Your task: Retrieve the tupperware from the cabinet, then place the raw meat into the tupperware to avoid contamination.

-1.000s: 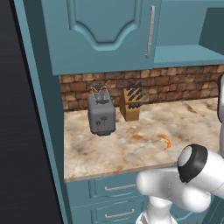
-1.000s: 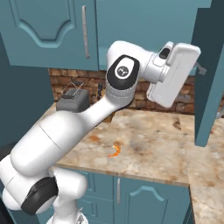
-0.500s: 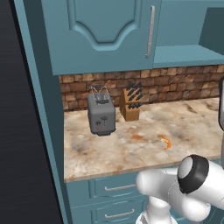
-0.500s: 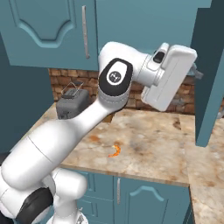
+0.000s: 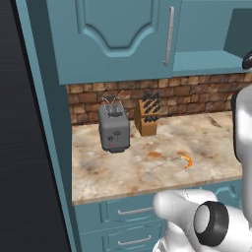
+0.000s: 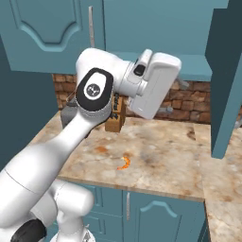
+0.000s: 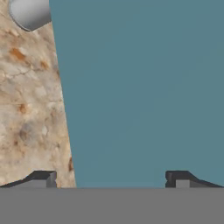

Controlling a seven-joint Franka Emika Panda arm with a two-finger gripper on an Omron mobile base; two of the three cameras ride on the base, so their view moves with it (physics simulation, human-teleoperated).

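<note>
since 1 second ago, arm elbow and hand have swung left, away from the open cabinet (image 6: 189,66). gripper (image 7: 109,179) jaws stand spread wide, holding nothing (hand view faces a flat teal panel, with marbled counter (image 7: 30,109) beside it). raw meat (image 6: 124,163) lies on the counter, well apart from toaster (image 5: 114,129) and knife block (image 5: 147,118). tupperware location cannot be told. step in hand: reach into the cabinet. keep the hand clear of the open door (image 6: 227,75) edge, level the jaws, then approach the tub by its rim.
</note>
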